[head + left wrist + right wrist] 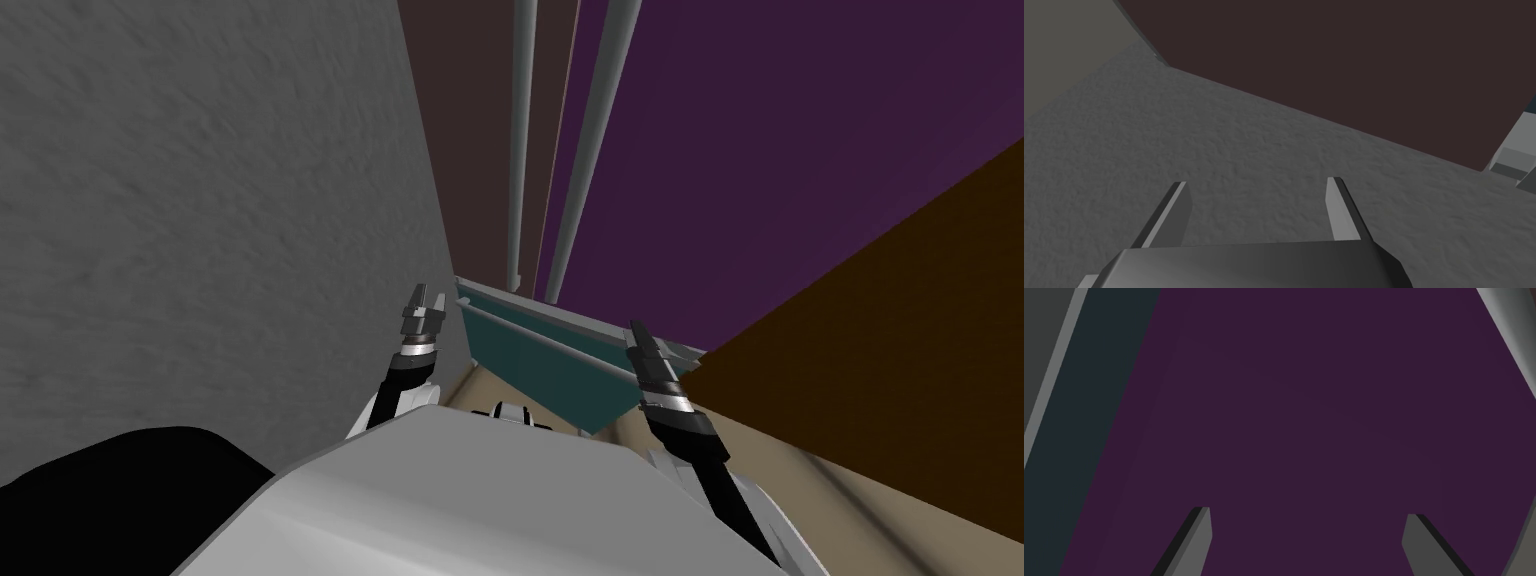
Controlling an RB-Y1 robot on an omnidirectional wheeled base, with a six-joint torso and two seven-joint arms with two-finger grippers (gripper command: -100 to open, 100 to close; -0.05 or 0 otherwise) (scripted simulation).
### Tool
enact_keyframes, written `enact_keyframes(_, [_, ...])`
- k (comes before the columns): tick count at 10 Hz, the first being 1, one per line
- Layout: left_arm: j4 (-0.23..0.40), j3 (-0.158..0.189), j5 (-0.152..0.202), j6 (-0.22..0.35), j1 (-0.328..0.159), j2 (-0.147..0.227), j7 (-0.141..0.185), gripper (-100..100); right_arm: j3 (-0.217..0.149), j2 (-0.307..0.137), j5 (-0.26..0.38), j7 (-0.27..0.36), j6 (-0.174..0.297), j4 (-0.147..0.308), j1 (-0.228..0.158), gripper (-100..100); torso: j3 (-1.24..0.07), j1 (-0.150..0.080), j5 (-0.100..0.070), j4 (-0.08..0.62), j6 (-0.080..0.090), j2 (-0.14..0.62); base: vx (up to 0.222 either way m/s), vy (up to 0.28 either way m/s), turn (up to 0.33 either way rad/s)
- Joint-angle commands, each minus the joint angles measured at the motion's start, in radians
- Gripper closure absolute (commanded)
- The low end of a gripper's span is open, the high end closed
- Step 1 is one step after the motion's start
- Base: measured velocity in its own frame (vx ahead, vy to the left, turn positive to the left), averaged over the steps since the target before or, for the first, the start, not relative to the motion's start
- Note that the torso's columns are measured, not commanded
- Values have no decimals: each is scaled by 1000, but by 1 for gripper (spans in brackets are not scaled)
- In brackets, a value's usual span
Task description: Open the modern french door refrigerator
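The refrigerator stands right in front of me, with a dark brown left door (465, 120) and a purple right door (790, 140). Two long grey handles, the left one (519, 150) and the right one (597, 150), run side by side along the seam between the doors. Below them is a teal drawer (545, 365). My left gripper (424, 302) is open beside the grey wall, facing that wall and the brown door (1334, 55), its fingers (1341, 205) apart with nothing between them. My right gripper (637, 335) is open close to the purple door (1304, 403), nothing between its fingers (1196, 538). A grey handle (1511, 328) crosses that view's corner.
A rough grey wall (200, 200) rises close on my left, by the left arm. A brown panel (900, 340) stands on the right beside the refrigerator. Beige floor (870, 490) shows under it. A black area (110, 470) lies at the lower left.
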Motion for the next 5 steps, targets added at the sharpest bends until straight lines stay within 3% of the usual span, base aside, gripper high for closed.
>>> enact_keyframes(1, [0, 0, 0, 0, 0, 0, 0, 0, -37, -48, 75, 24, 20, -21, 24, -100, 0, 0, 0, 0, 0, 0, 43, 111, -74])
enact_keyframes(5, [0, 0, 0, 0, 0, 0, 0, 0, -98, -131, 195, 63, 53, -53, 63, -100, -1, 0, 0, -1, 0, -2, 70, 128, -64])
